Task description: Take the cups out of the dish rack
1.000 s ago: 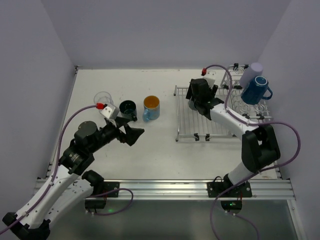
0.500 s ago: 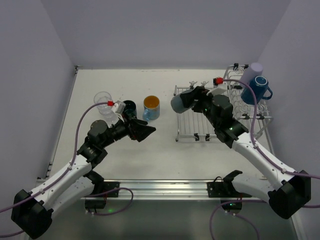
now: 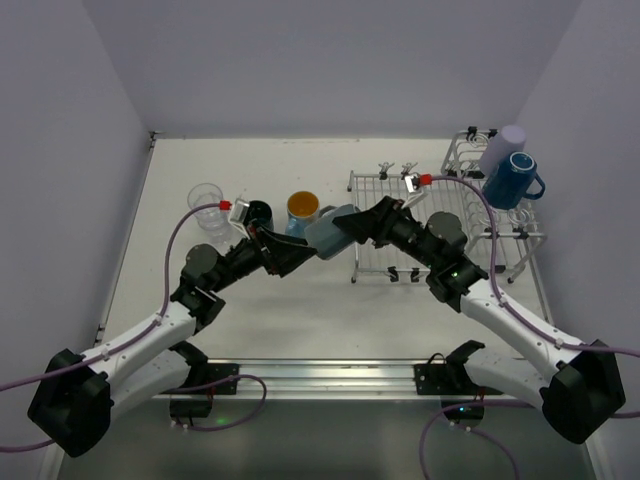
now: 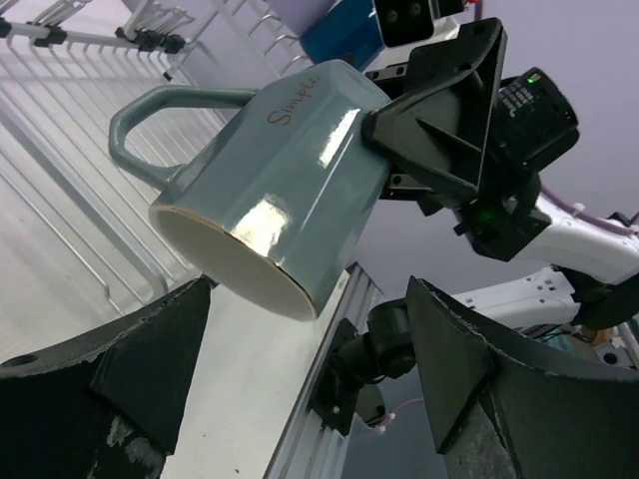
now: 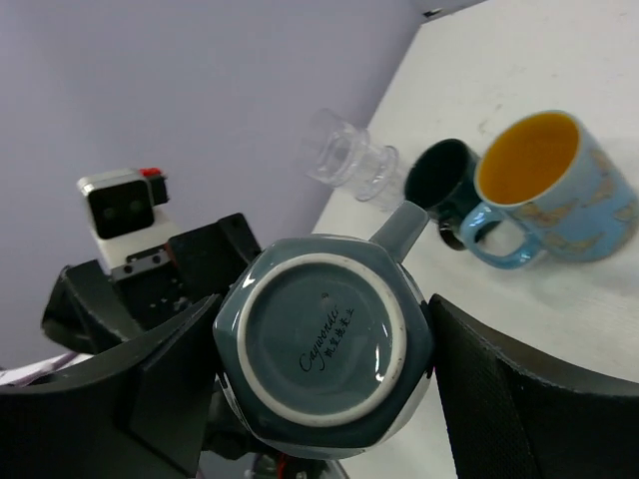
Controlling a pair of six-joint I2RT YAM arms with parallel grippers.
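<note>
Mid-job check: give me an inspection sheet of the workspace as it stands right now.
Surface: white table; no spills seen.
Job's things: held mug in the air between the arms, mouth toward the left arm; clear glass, dark teal mug and light blue mug on the table left of the dish rack; lavender tumbler and dark blue mug at its basket end.
Clutter: nothing seen.
Grippers: right tool shut on the held mug's base; left tool open at its mouth.
Cables: left cable, right cable, purple; no snag seen.
Surroundings: plain walls, metal rail at the near edge.
</note>
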